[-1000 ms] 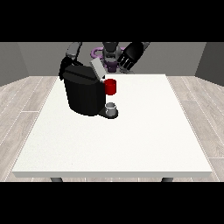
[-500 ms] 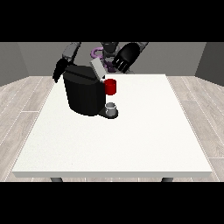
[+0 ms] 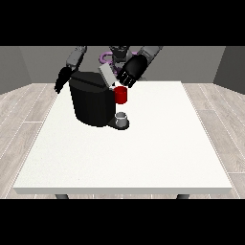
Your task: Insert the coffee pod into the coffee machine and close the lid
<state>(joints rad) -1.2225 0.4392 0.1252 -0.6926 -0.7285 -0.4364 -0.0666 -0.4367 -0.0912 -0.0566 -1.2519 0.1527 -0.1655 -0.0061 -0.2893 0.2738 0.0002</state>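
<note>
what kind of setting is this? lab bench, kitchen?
Likely a bare test room, not a kitchen: one large white table, a wood-plank floor and plain grey walls. On the table, only a black coffee machine with its lid raised.

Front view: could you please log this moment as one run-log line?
coffee machine: lid raised | hand at the view's right: by lid, open | hand at the view's left: beside machine

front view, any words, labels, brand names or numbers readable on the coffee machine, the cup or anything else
None: no text, brand, number or sign can be read anywhere.
Black coffee machine: plain, no label visible.
Its raised grey lid: blank.
Red part at the machine's front: no marking.
Small grey cup beneath: no marking.
White table: bare of print.
</note>
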